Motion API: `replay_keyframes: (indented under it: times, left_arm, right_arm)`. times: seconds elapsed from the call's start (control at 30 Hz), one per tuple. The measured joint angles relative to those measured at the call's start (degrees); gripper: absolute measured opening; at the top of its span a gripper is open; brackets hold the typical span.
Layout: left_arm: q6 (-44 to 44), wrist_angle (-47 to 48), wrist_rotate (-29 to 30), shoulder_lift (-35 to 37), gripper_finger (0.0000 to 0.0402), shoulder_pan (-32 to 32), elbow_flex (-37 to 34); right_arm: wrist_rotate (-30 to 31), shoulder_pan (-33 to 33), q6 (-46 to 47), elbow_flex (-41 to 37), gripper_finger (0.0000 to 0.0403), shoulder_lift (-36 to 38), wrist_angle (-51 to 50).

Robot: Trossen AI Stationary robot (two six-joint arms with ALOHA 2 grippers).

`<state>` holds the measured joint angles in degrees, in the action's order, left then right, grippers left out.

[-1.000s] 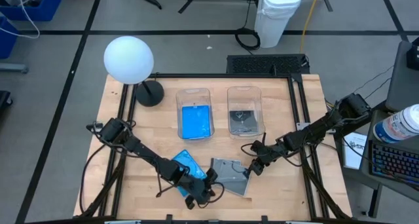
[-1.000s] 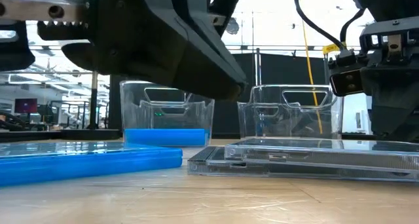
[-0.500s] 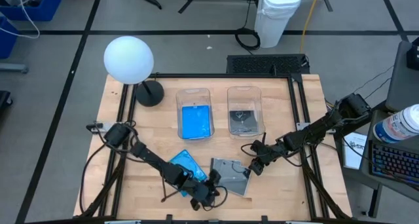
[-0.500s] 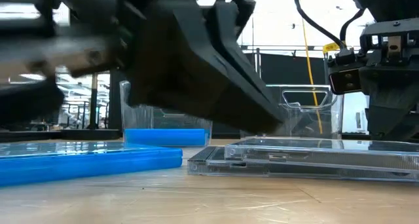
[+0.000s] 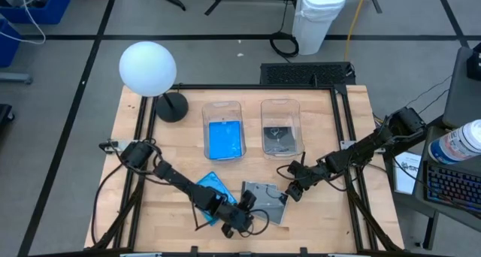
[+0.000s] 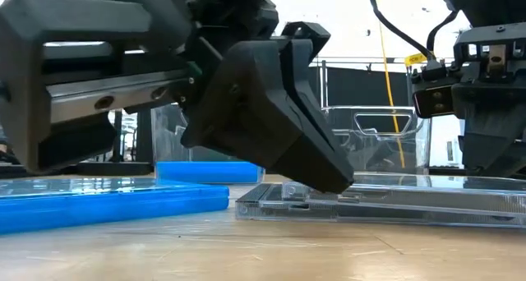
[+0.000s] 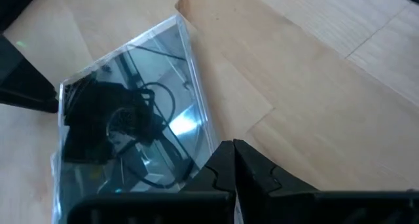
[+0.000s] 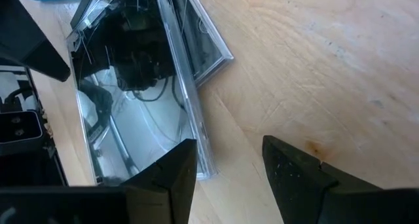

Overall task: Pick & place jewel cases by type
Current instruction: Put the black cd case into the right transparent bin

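On the left, a blue jewel case (image 5: 213, 184) is lying flat on the table (image 5: 331, 219), just behind the left arm's forearm and untouched; beyond it, farther from both tools, two clear tubs are standing side by side, the left tub (image 5: 224, 129) already holding a blue case, the right tub (image 5: 280, 127) holding a grey see-through one.

The left gripper (image 5: 239, 221) is sitting low at the near-left corner of the stacked grey see-through jewel cases (image 5: 264, 201); over the last second it has been coming down and rightward toward that stack, and its fingers, already nearly together, are now pressed fully together with nothing between them; in the left wrist view the joined tips (image 7: 234, 160) are touching, or all but touching, the corner of the top case (image 7: 131, 145). With its tips together it is not gripping anything; it seems to be nudging or steadying the stack, so no case is leaving the table yet.

To the right, the right gripper (image 5: 291, 189) is hovering at the stack's far-right edge, unmoved over that second; its fingers are standing apart, one finger (image 8: 167, 175) over the case's rim and the other over bare wood, clamped on nothing. Probably it is waiting for an edge to be presented, so the grey cases are still to be sorted, and the blue one as well.
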<state>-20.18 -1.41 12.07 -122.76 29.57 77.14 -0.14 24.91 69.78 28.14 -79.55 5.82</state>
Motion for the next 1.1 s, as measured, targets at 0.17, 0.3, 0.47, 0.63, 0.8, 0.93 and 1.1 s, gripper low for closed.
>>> replay_keyframes:
  times: [0.17, 0.3, 0.47, 0.63, 0.8, 0.93, 1.1]
  left_arm:
    - [0.0, -0.4, 0.1, 0.0, 0.0011, 0.0, 0.0]
    - [0.5, 1.1, 0.3, 0.0, 0.0005, -0.1, 0.0]
    - [0.8, 1.0, 0.9, 0.0, 0.0014, -0.1, 0.0]
    - [0.9, 1.0, 0.9, -0.6, 0.0004, -0.3, 0.0]
    - [0.9, -0.2, 1.3, -1.9, 0.0014, -0.6, -0.1]
    - [0.6, -1.7, 1.8, -2.6, 0.0006, -0.8, 0.0]
    - [0.3, -2.2, 1.8, -2.6, 0.0012, -1.3, 0.0]
  right_arm:
    - [0.0, 0.0, 0.0, 0.0, 0.0167, 0.0, 0.1]
    - [-1.0, 0.0, 0.0, 0.0, 0.0167, 0.0, 0.6]
    - [-1.8, 0.0, 0.0, 0.0, 0.0167, 0.0, 2.8]
    - [-3.0, 0.0, 0.0, 0.0, 0.0167, 0.0, 3.9]
    - [-3.0, 0.1, 0.2, 0.0, 0.0167, 0.0, 3.9]
    - [-3.0, 0.7, 0.4, 0.0, 0.0167, 0.0, 3.6]
    - [-3.0, 2.0, 1.2, 0.0, 0.0167, 0.0, 3.4]
